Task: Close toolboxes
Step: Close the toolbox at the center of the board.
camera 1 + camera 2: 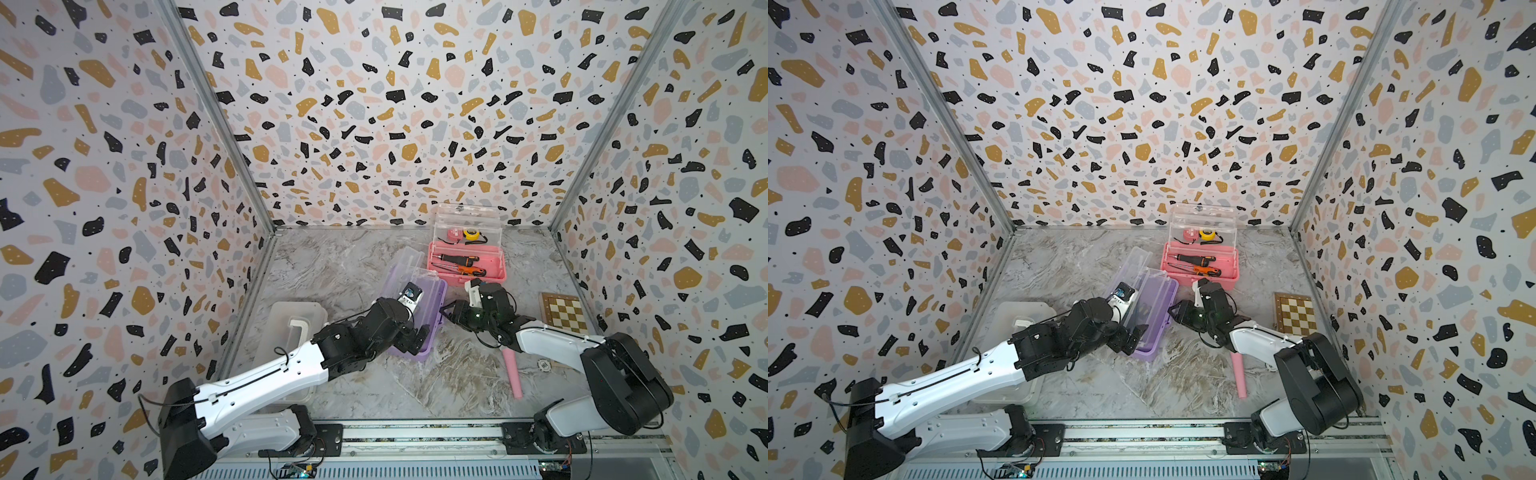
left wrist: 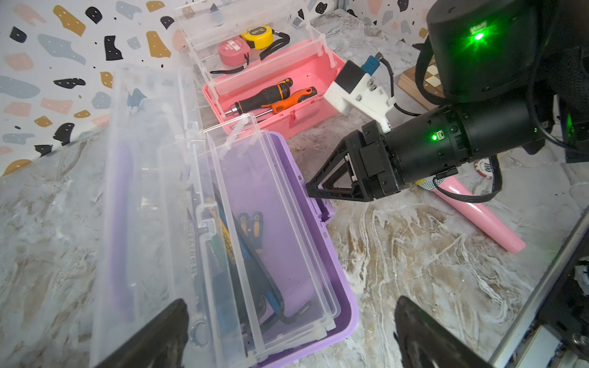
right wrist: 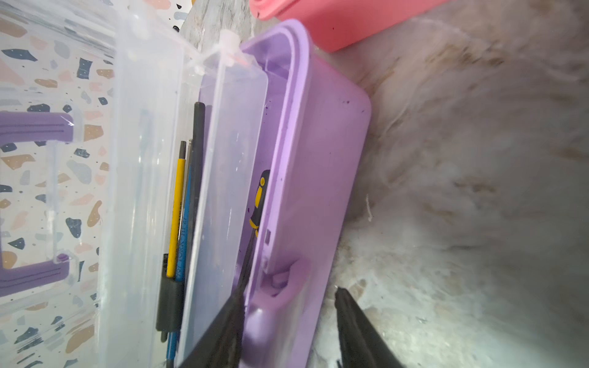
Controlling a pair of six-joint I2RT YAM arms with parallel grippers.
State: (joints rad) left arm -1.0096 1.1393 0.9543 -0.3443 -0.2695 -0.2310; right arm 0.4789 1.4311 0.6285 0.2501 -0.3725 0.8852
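Observation:
The purple toolbox lies mid-table, its clear lid raised and a clear inner tray over the tools. My left gripper is open wide at the box's near end, holding nothing. My right gripper straddles the purple front wall at the latch. One finger is inside and the outer fingertip stands clear of the wall, so it is open. The pink toolbox at the back has its lid upright. The white toolbox at left has its lid down, partly under my left arm.
A pink toy microphone and a poker chip lie under my right arm. A brown checkered board rests by the right wall. Patterned walls close three sides and a metal rail runs along the front.

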